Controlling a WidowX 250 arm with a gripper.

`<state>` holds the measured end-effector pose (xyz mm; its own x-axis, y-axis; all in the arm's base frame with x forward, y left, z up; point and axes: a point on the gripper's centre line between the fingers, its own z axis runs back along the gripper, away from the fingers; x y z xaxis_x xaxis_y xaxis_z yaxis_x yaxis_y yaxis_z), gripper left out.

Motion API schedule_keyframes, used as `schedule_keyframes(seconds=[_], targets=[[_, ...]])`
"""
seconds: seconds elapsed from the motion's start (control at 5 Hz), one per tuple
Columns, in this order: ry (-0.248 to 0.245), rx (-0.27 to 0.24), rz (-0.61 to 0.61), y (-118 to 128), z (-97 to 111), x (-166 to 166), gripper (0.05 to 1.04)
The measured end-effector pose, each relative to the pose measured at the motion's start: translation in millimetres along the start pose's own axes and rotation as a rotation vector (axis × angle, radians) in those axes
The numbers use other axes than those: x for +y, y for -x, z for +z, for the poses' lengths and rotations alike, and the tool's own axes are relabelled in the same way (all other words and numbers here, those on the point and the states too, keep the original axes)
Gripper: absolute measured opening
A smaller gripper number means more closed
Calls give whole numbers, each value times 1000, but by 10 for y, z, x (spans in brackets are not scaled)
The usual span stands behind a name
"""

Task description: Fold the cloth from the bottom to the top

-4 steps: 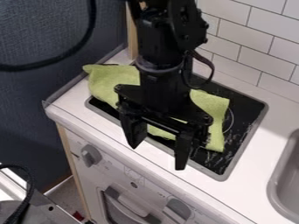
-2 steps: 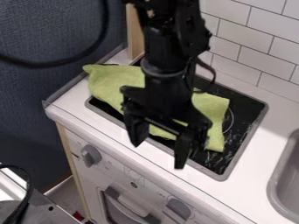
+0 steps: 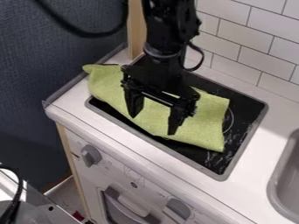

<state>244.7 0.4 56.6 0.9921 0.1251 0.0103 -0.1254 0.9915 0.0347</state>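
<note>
My gripper [image 3: 153, 124] hangs over the middle of the cloth, its two fingers spread wide with nothing held between them. The green cloth [image 3: 201, 124] lies across the black stovetop, stretching from the upper left corner of the counter to the right part of the stove. Its lower edge runs slantwise inside the front of the stove. The arm and gripper hide the cloth's upper middle.
The black stovetop [image 3: 248, 109] has a grey rim. A grey sink [image 3: 283, 175] is at the right edge, with a white tiled wall [image 3: 257, 43] behind. Knobs [image 3: 90, 155] sit on the front panel, and a wooden post [image 3: 136, 30] stands behind the stove.
The gripper has moved up and back from the stove's front edge to over the cloth, uncovering more of the cloth's lower part. The cloth lies as before.
</note>
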Motion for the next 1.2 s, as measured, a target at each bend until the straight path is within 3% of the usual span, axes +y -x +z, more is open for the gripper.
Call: schedule_keyframes(seconds=[0.2, 0.4, 0.6, 0.8, 1.2], targets=[[-20, -31, 47, -249, -277, 144, 999], [29, 82, 64, -428, -542, 220, 999], [50, 152, 89, -460, -769, 280, 999], [24, 133, 124, -538, -847, 327, 999], [-21, 99, 53, -819, -854, 326, 999]])
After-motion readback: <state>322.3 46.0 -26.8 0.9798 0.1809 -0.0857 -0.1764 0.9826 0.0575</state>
